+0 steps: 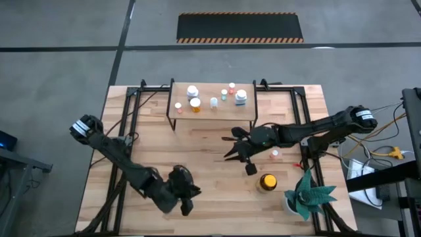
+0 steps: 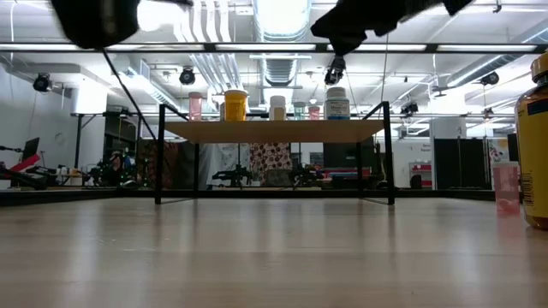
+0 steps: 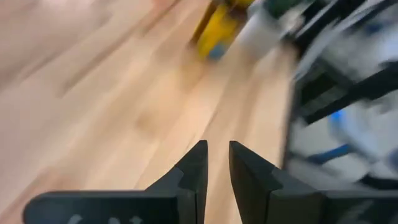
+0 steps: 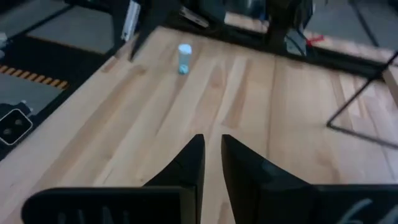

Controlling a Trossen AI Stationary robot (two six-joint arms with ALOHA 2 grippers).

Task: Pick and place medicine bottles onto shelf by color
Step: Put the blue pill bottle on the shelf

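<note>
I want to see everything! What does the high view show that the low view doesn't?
Only the high view: the plant, a striped mat on the floor, and the arms whole, with the left pincer near the table's front and the right pincer before the shelf.
Only the low view: the room behind, with ceiling lights.
Both: the shelf with bottles standing on it, plus the amber bottle and a pink vial on the table.
</note>
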